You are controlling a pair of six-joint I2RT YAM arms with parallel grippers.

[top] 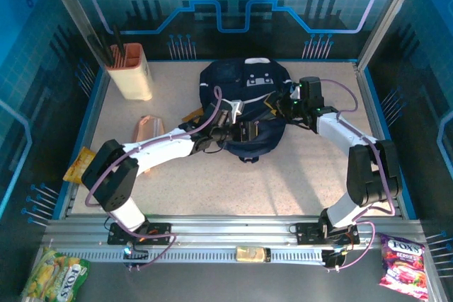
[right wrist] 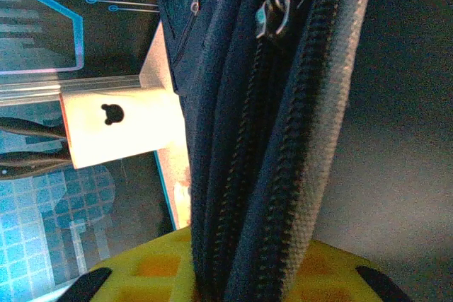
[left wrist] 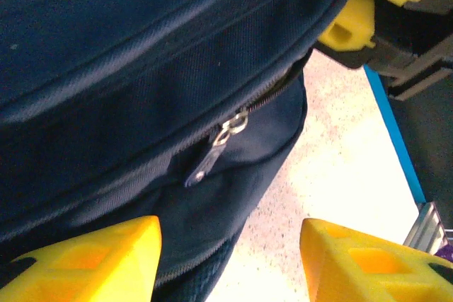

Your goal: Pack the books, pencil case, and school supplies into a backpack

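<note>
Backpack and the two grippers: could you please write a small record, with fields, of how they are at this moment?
backpack: navy, lying mid-table between the two arms
left gripper: jaws open, just below a zipper pull
right gripper: jaws shut on the backpack's edge
pencil holder: upright, far left corner of the table

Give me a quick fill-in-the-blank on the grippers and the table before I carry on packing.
1. The right gripper has the zippered edge of the backpack pinched between its fingers, so its jaws are ___.
2. The left gripper faces a zipper pull and grips nothing, so its jaws are ___.
3. The pen holder stands in the far-___ corner of the table.

Missing words: shut; open; left.
</note>
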